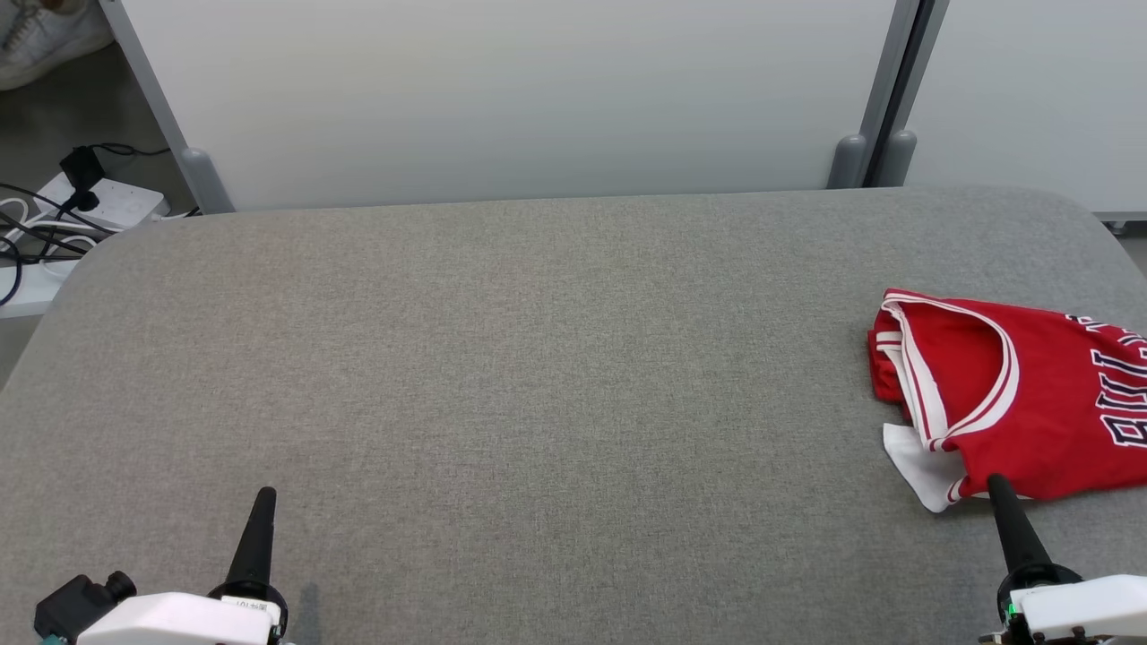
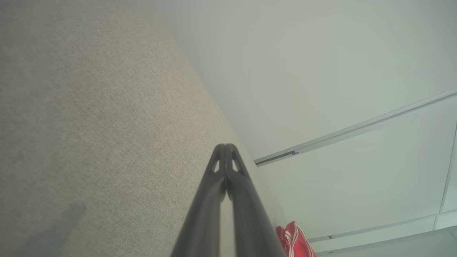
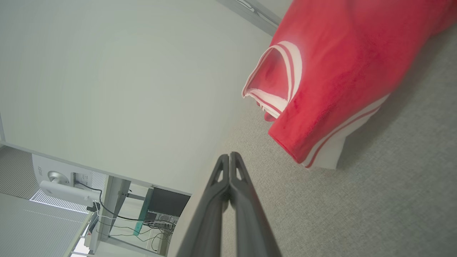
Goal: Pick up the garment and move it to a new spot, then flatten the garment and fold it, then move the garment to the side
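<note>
Head view: a grey cloth-covered table [image 1: 538, 358] runs across the frame, with pale panels [image 1: 538, 90] behind its far edge. A red jersey [image 1: 1030, 403] with white trim and dark lettering lies folded at the table's right side and runs off the right edge of the frame. The left pincer [image 1: 264, 500] is at the near left, its fingers pressed together and gripping nothing, with bare table around it. The right pincer [image 1: 996, 488] is at the near right, likewise closed and empty, its tip at the jersey's near edge. A power strip [image 1: 107, 204] with cables lies on the floor at the far left.

Left wrist view: the left pincer [image 2: 225, 146] has its fingers meeting at the tip, over bare table. A small part of the jersey [image 2: 294, 239] shows well off to its right.

Right wrist view: the right pincer [image 3: 229, 155] is closed with nothing between its fingers. The jersey [image 3: 339, 71] lies just beyond and to the right of the tip, apart from it.
</note>
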Robot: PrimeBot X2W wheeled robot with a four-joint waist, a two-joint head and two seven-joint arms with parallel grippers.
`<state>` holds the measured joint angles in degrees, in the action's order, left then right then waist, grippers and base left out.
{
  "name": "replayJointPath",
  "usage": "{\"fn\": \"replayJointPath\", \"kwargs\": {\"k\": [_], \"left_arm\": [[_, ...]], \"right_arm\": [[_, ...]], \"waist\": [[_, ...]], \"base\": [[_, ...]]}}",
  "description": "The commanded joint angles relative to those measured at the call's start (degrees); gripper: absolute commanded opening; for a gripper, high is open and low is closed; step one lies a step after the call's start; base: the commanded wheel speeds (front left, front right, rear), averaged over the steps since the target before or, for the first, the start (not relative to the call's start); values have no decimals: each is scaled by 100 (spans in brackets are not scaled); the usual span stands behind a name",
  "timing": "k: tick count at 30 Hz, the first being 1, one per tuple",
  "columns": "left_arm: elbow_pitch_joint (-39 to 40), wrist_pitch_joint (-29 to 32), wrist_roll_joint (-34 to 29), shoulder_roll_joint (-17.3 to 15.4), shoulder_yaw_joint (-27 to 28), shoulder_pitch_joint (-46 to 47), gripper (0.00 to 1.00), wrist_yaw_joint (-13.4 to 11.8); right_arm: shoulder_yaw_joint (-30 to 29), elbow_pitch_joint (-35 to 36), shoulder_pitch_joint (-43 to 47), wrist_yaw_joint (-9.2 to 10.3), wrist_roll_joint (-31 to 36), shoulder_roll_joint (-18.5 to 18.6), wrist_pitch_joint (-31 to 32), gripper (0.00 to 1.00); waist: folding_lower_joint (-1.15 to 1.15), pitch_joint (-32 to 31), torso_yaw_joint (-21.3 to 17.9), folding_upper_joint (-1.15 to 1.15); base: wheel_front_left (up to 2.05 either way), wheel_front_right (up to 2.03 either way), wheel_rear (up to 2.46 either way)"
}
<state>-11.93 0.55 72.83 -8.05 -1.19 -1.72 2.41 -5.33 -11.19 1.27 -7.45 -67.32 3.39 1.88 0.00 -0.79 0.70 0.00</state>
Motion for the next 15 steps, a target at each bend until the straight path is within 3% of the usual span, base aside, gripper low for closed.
{"fn": "replayJointPath", "kwargs": {"k": [1,15], "left_arm": [[100,31,130,-34,191,342,0,66],[-31,255,892,185,420,528,0,250]], "right_arm": [[42,115,-303,-3,-149,50,38,0],[-11,-50,-486,-3,-1135,20,202,0]], "waist": [[0,2,-1,0],[0,42,-30,0]], "base": [[0,0,0],[0,0,0]]}}
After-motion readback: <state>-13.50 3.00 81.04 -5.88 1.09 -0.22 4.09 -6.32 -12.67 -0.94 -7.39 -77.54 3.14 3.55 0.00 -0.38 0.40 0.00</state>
